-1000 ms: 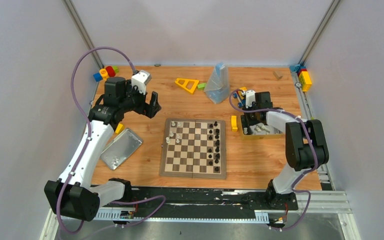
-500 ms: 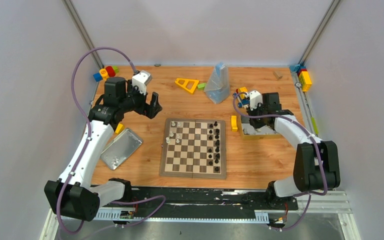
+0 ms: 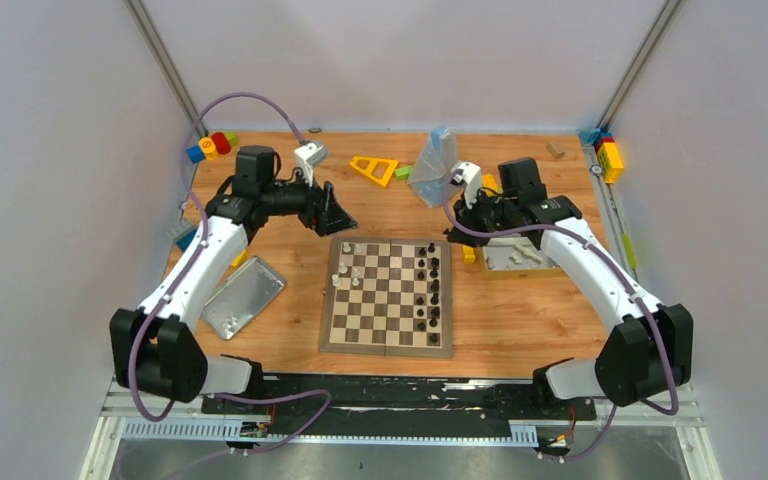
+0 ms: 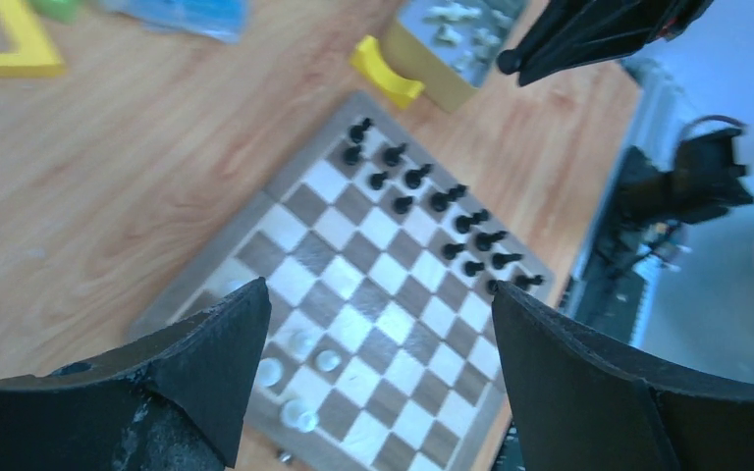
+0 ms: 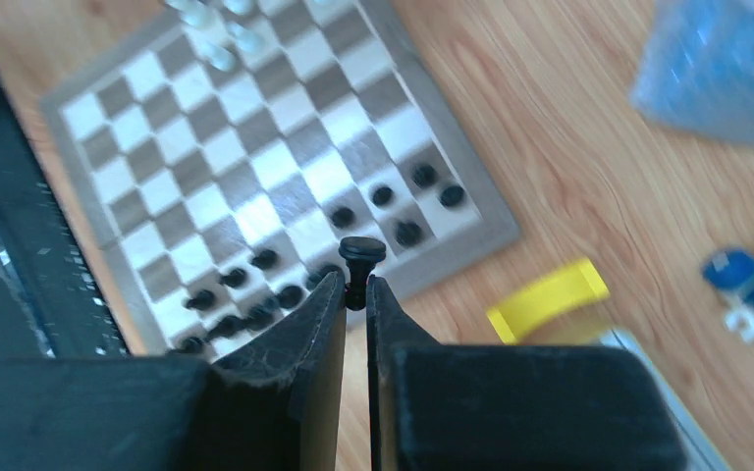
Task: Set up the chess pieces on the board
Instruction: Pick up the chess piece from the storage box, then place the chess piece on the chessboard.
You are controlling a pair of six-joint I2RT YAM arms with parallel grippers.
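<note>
Right wrist view: the right gripper (image 5: 353, 294) pinches a black piece (image 5: 360, 257) above the board (image 3: 385, 345). The left gripper (image 4: 381, 294) hangs open and empty. Black looks nearly ranked, but only a few white pieces (image 3: 344, 268) stand.

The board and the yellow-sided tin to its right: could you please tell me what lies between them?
A small yellow arch block lies between the board and the tin, nearer the tin. The left wrist view shows it most clearly.
</note>
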